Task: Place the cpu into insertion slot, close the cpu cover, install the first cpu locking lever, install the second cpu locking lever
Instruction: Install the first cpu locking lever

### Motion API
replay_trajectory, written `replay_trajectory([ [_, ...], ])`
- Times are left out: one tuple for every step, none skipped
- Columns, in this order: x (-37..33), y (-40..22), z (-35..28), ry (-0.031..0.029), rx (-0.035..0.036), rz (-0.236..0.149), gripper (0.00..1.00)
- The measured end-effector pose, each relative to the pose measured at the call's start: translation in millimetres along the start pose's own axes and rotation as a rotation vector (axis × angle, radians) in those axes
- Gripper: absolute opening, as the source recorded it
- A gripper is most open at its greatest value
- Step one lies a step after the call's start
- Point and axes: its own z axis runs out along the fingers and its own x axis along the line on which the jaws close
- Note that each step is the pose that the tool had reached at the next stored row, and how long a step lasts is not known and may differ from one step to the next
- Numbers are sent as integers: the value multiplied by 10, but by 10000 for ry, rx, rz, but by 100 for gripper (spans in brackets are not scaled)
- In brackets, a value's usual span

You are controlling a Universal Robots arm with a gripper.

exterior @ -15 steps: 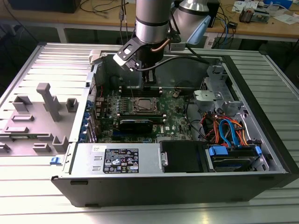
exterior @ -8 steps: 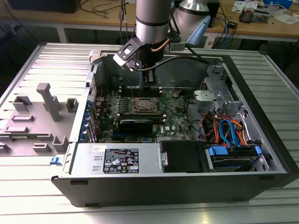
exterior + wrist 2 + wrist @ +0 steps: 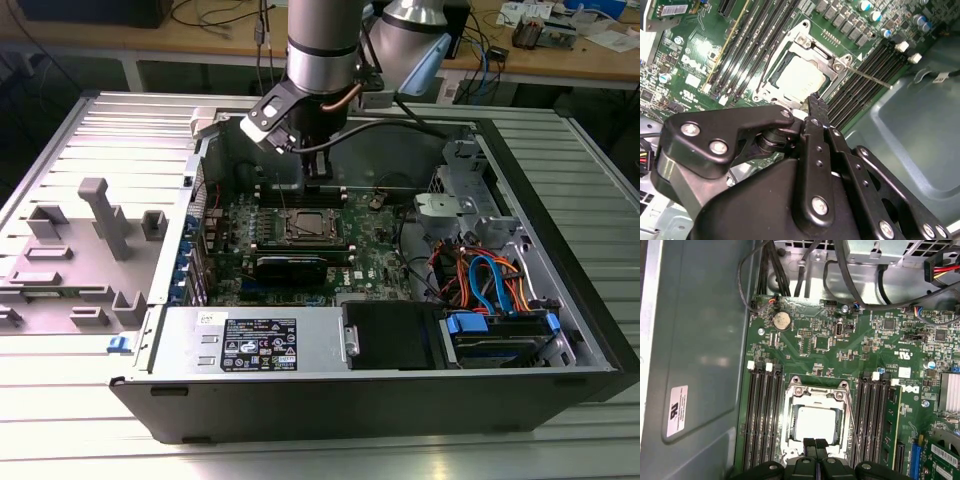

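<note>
— How far is the work, as you judge it?

— The cpu (image 3: pixel 816 424) already lies in the insertion slot (image 3: pixel 796 389). Its dull silver top shows through the window of the cpu cover (image 3: pixel 817 399). The cover seems to lie flat around the chip, so I count the first two steps as done.

— And the two levers?

— One locking lever (image 3: pixel 867 77), a thin metal rod, starts at a corner of the insertion slot and reaches out over the memory slots (image 3: pixel 860 97) beside it. To me it looks not yet hooked down. About the other lever I cannot tell.

— What about the gripper?

— In the first wrist view the gripper (image 3: pixel 815 442) has its two fingers pressed together, with nothing between them. The tips are just at one edge of the insertion slot, near the cover's rim. Whether they touch the metal, I cannot tell. In the exterior view it hangs close above the insertion slot.

— Is there any writing?

— Yes. There is white print on the green motherboard (image 3: pixel 805 345) around the insertion slot. A white label (image 3: pixel 676 410) sits on the grey case wall (image 3: pixel 705 315), well apart from the slot. In the exterior view a bigger sticker (image 3: pixel 258 345) is on the power supply (image 3: pixel 320 340). I leave the words unread.
</note>
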Motion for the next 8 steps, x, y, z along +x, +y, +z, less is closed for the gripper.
replay_trajectory([
  [0,-1,2,-1,8,-221,11],
  [0,-1,6,0,15,-492,11],
  [0,-1,9,0,20,-665,11],
  [0,-1,11,-2,29,-927,11],
  [0,-1,12,-4,35,-1108,11],
  [0,-1,14,-4,45,-1397,11],
  [1,-1,16,-4,54,-1729,11],
  [1,0,16,-4,61,-1984,11],
])
